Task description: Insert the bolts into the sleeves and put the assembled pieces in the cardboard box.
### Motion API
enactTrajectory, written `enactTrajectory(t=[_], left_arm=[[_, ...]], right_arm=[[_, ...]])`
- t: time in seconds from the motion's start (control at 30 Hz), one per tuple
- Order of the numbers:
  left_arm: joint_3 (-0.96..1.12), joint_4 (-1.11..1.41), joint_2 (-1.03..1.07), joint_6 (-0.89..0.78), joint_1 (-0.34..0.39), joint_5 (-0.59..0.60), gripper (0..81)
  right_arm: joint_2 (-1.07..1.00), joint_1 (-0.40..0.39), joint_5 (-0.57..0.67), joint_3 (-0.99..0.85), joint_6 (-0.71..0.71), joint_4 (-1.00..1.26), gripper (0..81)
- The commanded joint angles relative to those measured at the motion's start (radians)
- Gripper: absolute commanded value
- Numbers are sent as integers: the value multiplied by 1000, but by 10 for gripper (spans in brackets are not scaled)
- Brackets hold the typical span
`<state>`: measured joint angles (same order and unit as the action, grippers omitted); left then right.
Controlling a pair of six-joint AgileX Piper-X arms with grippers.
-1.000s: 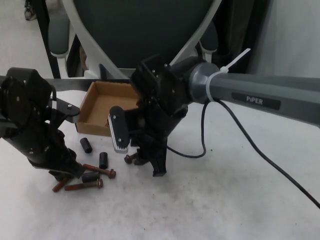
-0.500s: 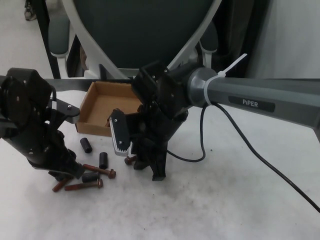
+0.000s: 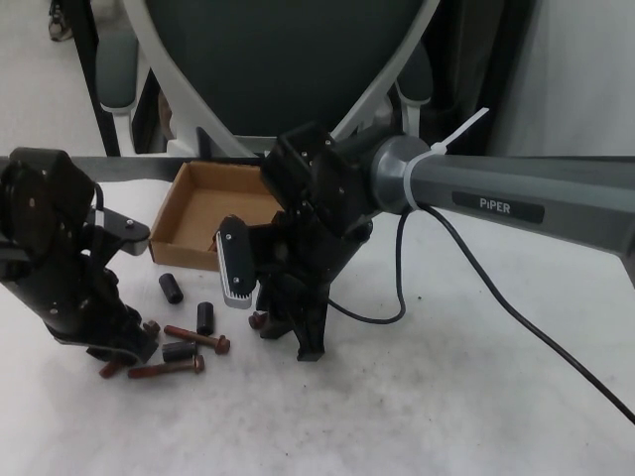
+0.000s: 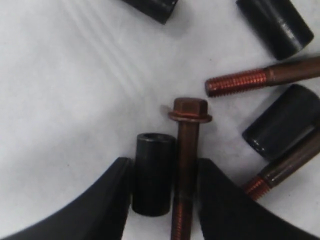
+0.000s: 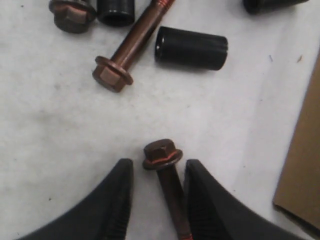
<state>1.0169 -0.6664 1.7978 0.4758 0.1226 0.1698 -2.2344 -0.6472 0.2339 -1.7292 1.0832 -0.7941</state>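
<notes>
My left gripper (image 4: pixel 164 167) is low over the bench with a black sleeve (image 4: pixel 153 174) and a copper bolt (image 4: pixel 188 150) side by side between its fingers; each finger touches one of them. The bolt's head pokes out past the tips. In the high view this gripper (image 3: pixel 137 342) is at the left among the loose parts. My right gripper (image 5: pixel 159 167) is open around another bolt (image 5: pixel 165 165), with a gap on one side of the shank. The high view shows it (image 3: pixel 283 329) in front of the cardboard box (image 3: pixel 181 251).
Loose sleeves (image 3: pixel 171 288) (image 3: pixel 205 317) (image 3: pixel 180 350) and bolts (image 3: pixel 198 337) (image 3: pixel 165 369) lie between the two arms. A bolt (image 5: pixel 127 50) and a sleeve (image 5: pixel 191 47) lie just beyond the right fingers. A chair stands behind the bench.
The left arm has shifted a little to the left, and a bolt head now shows by its fingertips. The right arm has come slightly lower and closer over its bolt.
</notes>
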Motion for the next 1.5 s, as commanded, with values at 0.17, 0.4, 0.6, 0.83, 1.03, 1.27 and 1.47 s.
enactTrajectory(t=[0.17, 0.4, 0.6, 0.83, 1.03, 1.27, 1.47], left_arm=[[6, 25, 35, -6, 4, 7, 389], [33, 25, 35, -6, 4, 7, 317], [76, 22, 35, -23, 4, 7, 317], [83, 11, 35, -26, 4, 7, 206], [84, 12, 35, -26, 4, 7, 139], [88, -32, 35, -26, 4, 12, 141], [88, -89, 29, -28, 4, 70, 141]], right_arm=[[-7, 4, 19, -6, -46, -2, 333], [-7, 4, 19, -6, -71, -22, 333], [-7, 4, 14, -6, -71, -40, 333], [-7, 4, 12, -6, -71, -40, 125], [-7, 4, 12, -6, -83, -40, 3], [-7, 4, 12, -6, -97, -69, 3], [-7, 4, 12, -6, -144, -119, 1]])
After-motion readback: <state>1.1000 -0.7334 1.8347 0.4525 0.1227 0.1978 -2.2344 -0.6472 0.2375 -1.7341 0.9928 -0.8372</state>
